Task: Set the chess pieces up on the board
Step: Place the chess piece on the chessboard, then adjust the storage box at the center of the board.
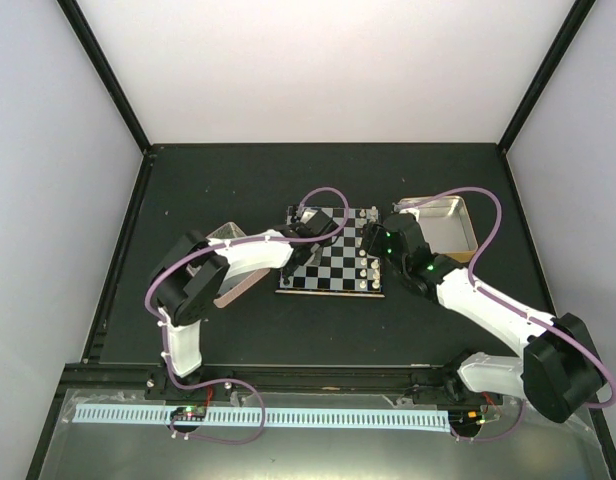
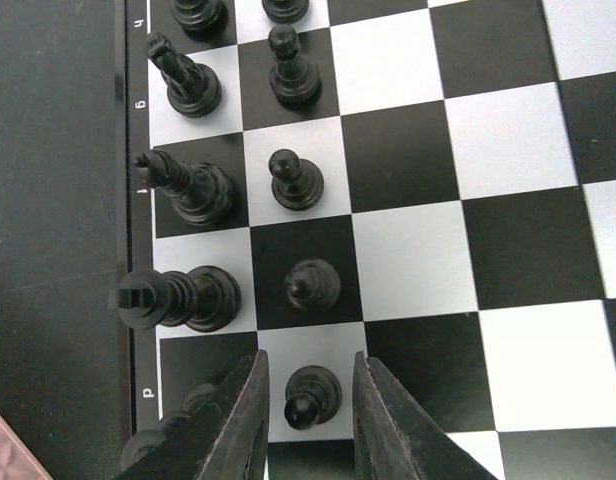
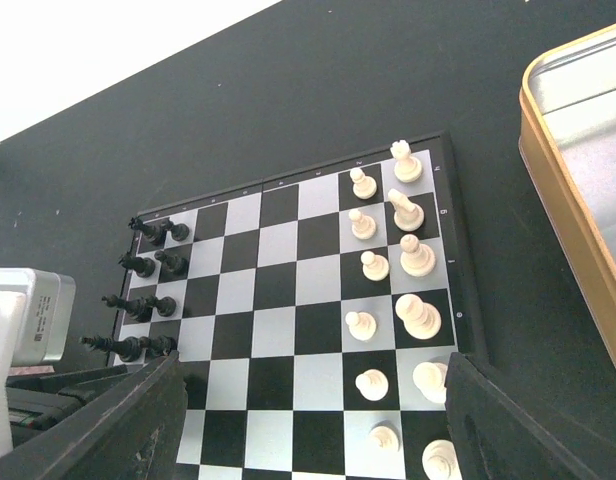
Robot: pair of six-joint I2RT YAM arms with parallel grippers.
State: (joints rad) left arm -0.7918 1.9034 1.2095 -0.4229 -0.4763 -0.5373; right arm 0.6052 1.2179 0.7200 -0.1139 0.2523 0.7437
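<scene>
The left gripper point(image 2: 310, 358) stands apart astride a glossy black pawn point(image 2: 310, 397), seemingly untouched; the right gripper point(image 3: 313, 372) gapes wide over the shiny checked board point(image 3: 278, 262), mid-table.

A: What sort of place is this?
B: A robotics lab cell. Plain white panel walls point(image 1: 318, 70) meet black metal corner posts point(image 1: 106, 75) around a matte black tabletop point(image 1: 238, 180).
A: Anything else?
B: A white-and-black left arm point(image 1: 250, 255) and right arm point(image 1: 493, 310) bolted at the near edge, thin purple cables point(image 1: 321, 190), and a white slotted plastic strip point(image 1: 288, 417).

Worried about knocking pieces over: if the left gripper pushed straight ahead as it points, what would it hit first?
The black pawn standing between the left gripper's open fingers; beyond it, likely the next pawn in the row, though depth is unclear.
</scene>
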